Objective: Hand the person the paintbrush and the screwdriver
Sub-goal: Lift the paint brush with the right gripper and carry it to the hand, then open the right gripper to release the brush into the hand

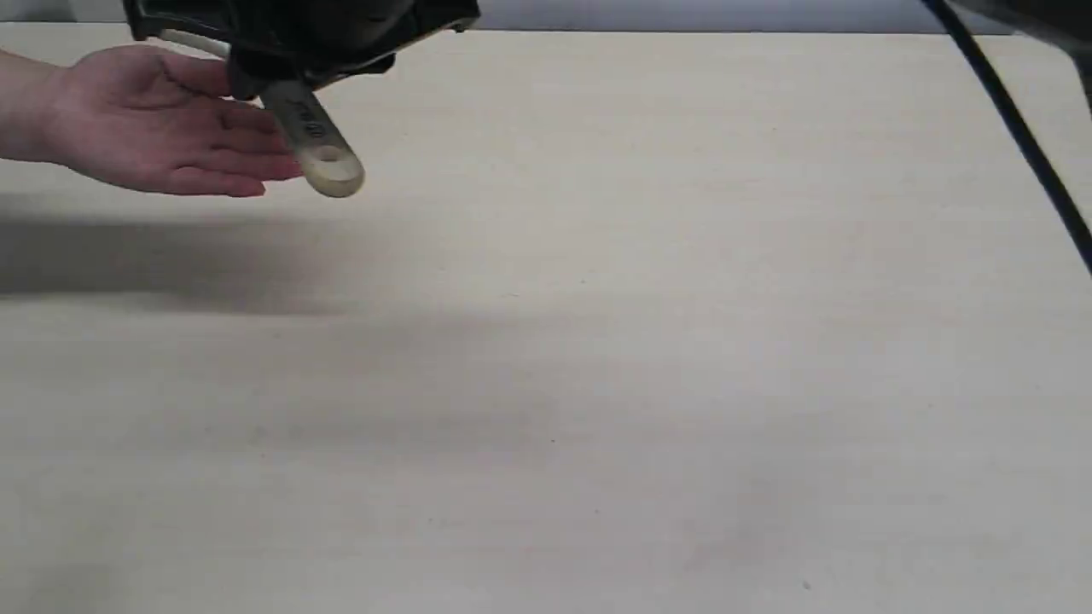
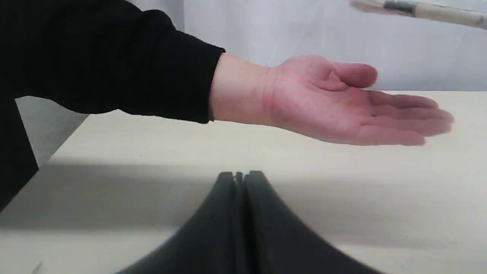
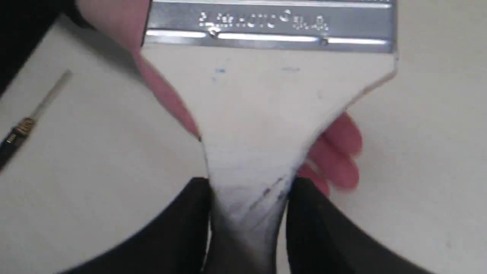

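— How many of each do you count?
— One paintbrush, one screwdriver, one person's hand and two grippers.
— Who has the brush?
— The right gripper. It's over on the left side of the table, with its jaws clamped on the narrow neck of the handle. The left gripper carries nothing. Its fingers are pressed together, low over the table and facing the hand.
— And the hand?
— It's palm up with the fingers straight, and a black sleeve comes down to the wrist. It sits under the brush, with skin showing past both edges. I can't tell whether wood touches skin.
— Is anything in the way?
— In the exterior view the gripper's black body hides the wide part of the brush. Only the handle end shows, with its round hole and dark logo. A black cable crosses the far right corner.
— Where's the screwdriver?
— It's lying flat on the table, apart from the brush, and nothing is touching it. It has a thin pale shaft, a gold band and a black handle.
— How does the brush look?
— It's pale wood with faint blue specks, and the silver ferrule has stamped lettering.
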You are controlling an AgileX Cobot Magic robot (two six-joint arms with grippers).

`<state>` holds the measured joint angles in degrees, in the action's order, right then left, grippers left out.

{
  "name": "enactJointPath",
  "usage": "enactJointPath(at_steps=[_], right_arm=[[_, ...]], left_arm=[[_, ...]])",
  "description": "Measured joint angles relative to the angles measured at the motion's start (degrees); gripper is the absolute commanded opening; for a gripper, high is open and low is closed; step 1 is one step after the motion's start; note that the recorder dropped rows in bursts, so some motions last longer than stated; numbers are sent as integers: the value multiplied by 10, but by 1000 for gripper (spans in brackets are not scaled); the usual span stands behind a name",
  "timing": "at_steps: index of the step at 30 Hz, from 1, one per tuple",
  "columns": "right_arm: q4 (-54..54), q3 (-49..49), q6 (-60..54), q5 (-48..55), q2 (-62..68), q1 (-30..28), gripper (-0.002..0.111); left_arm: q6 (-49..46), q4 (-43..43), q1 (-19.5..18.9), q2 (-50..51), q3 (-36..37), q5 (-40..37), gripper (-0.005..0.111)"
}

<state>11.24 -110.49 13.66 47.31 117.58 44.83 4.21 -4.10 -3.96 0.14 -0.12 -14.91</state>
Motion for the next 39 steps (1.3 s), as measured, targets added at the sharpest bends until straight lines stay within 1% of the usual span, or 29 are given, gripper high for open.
enactJointPath(at_steps=[6, 10, 12, 14, 16, 17, 19, 25, 30, 32, 37, 39], right_arm=[[27, 0, -58, -39, 33, 0, 4], [70, 0, -131, -44, 67, 0, 6], [96, 0, -174, -49, 80, 0, 14], [111, 0, -196, -50, 86, 0, 27], [117, 0, -205, -51, 88, 0, 36], [117, 0, -207, -53, 88, 0, 40], [118, 0, -210, -56, 88, 0, 42], [112, 0, -213, -61, 73, 0, 42], [74, 0, -214, -41, 20, -12, 41], [54, 0, -214, -15, -12, -21, 35], [-15, 0, -209, 51, -91, -27, 4], [-29, 0, -207, 76, -125, -27, 5]], left_arm=[[0, 0, 0, 0, 0, 0, 0], [0, 0, 0, 0, 0, 0, 0], [0, 0, 0, 0, 0, 0, 0], [0, 0, 0, 0, 0, 0, 0], [0, 0, 0, 0, 0, 0, 0], [0, 0, 0, 0, 0, 0, 0], [0, 0, 0, 0, 0, 0, 0], [0, 0, 0, 0, 0, 0, 0], [0, 0, 0, 0, 0, 0, 0], [0, 0, 0, 0, 0, 0, 0], [0, 0, 0, 0, 0, 0, 0], [0, 0, 0, 0, 0, 0, 0]])
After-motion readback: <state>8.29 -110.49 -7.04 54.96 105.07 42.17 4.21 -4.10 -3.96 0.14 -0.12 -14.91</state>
